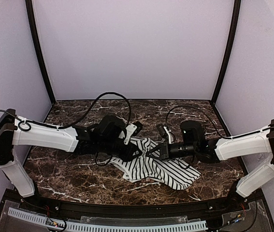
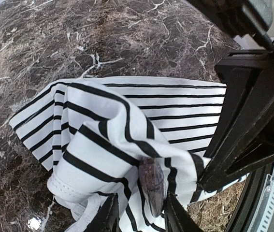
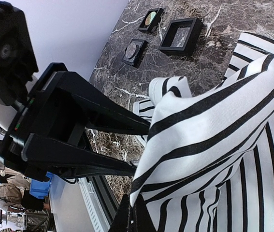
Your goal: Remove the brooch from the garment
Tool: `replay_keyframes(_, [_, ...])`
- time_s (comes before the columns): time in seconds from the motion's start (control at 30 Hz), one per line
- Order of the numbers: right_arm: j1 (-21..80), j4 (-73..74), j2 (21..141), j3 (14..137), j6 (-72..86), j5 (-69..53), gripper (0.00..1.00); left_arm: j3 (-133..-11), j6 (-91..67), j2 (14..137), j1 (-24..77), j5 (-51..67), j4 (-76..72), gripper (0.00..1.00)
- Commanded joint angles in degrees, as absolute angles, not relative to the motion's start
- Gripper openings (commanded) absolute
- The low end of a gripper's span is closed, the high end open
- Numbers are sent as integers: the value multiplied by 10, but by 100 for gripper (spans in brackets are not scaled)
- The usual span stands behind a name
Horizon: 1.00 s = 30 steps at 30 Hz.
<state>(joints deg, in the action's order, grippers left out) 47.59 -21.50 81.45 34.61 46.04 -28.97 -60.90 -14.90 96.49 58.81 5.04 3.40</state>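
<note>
While reaching in low from the left, meets the garment [image 1: 168, 170] with the left gripper [image 2: 139, 216], jaws partly spread. Straddles the brooch [image 2: 151, 187], a dark oval piece sitting on a raised fold of the striped cloth, with one finger on either side. Touches the brooch's edge on one side and leaves a little cloth in the gap on the other. Cannot tell a firm pinch from that.

Finds the garment crumpled at the middle of the table [image 1: 79, 180], between the two arms, with that one fold lifted off the marble.

Further right, clamps the same fold just beside the brooch with the right gripper [image 3: 133, 218], jaws pressed together on the cloth. Crowds the left fingers closely, almost tip to tip.

From the right wrist, shows three small black boxes [image 3: 180, 35] on the table beyond the garment's edge.
</note>
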Motion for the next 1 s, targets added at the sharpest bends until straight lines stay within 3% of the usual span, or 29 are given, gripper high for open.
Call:
replay_keyframes(0.0, [473,-237,824,355,461,-298,0,-630,-143,967,592,44,38,35])
replay_keyframes(0.47, [473,-233,827,359,458,-296,0,-646,-139,988,597,55,65,43])
replay_keyframes(0.73, [473,-223,825,360,460,-284,0,-639,-145,976,599,28,68,9])
replay_keyframes(0.83, [473,-217,816,356,466,-267,0,-621,-151,958,601,10,48,3])
replay_keyframes(0.97, [473,-220,811,353,472,-262,10,-590,-164,927,601,-8,8,1])
